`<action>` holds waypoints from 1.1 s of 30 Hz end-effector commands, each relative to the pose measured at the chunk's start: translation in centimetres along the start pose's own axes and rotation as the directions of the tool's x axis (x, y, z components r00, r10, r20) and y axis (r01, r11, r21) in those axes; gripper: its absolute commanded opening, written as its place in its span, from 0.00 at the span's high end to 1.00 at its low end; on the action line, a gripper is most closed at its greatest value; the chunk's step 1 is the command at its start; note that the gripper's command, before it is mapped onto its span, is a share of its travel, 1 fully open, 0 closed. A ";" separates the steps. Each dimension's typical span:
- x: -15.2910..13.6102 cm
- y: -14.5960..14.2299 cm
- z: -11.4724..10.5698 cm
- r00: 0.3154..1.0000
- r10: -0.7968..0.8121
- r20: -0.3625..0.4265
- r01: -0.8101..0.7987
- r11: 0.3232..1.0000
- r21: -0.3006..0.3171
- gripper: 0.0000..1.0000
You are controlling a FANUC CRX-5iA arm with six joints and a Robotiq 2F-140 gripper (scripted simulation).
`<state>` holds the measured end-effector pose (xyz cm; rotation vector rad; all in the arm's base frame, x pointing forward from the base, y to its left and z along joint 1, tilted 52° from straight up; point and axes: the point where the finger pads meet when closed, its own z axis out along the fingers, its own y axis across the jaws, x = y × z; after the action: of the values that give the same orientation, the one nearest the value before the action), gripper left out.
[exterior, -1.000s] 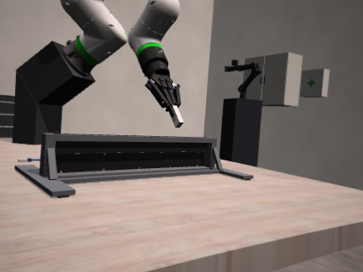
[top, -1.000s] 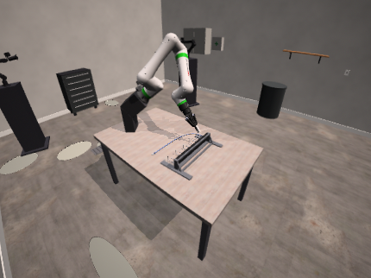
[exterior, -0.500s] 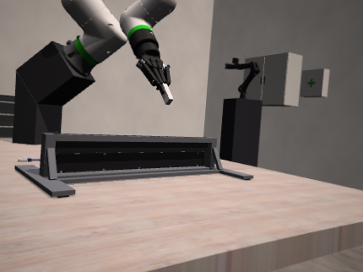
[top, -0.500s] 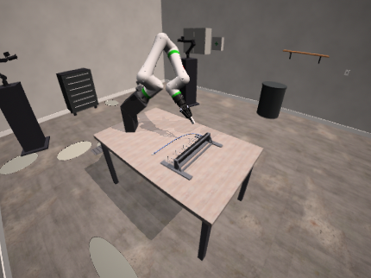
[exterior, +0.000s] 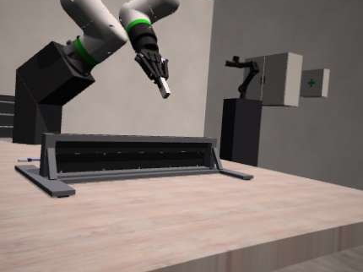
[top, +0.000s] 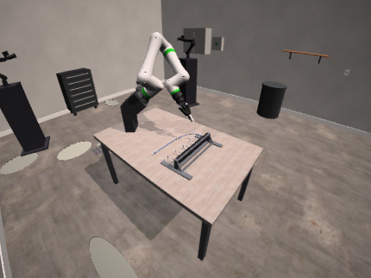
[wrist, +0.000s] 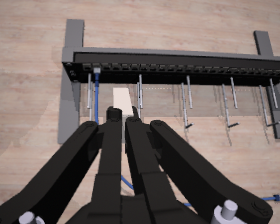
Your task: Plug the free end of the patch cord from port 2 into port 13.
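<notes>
The dark patch-panel rack (top: 192, 150) (exterior: 127, 140) (wrist: 175, 59) stands on the wooden table (top: 216, 184). A blue patch cord (top: 172, 142) (wrist: 96, 97) is plugged in near the rack's left end in the wrist view. It runs away across the table, and its free end (top: 154, 154) (exterior: 23, 160) lies flat on the wood, clear of the rack. My gripper (top: 191, 119) (exterior: 165, 93) (wrist: 120, 99) is shut with nothing between its pale fingertips. It hangs tilted in the air above the rack's cord side, near the plugged end and well away from the free end.
Thin metal cable-management bars (wrist: 227, 102) stick out from the rack on the cord side. The rack's flat feet (exterior: 46, 184) (wrist: 70, 85) extend at both ends. The arm's dark base (top: 129, 115) stands at the table's far edge.
</notes>
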<state>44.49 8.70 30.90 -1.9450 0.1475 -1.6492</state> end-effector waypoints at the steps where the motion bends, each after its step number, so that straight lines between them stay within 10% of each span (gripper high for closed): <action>1: 0.0 0.1 0.0 1.000 0.000 0.002 0.000 1.000 -0.002 1.00; 33: 0.0 9.6 -0.1 1.000 0.000 0.001 0.000 1.000 -0.002 1.00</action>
<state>46.96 0.79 26.42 -1.9556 0.1590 -1.6489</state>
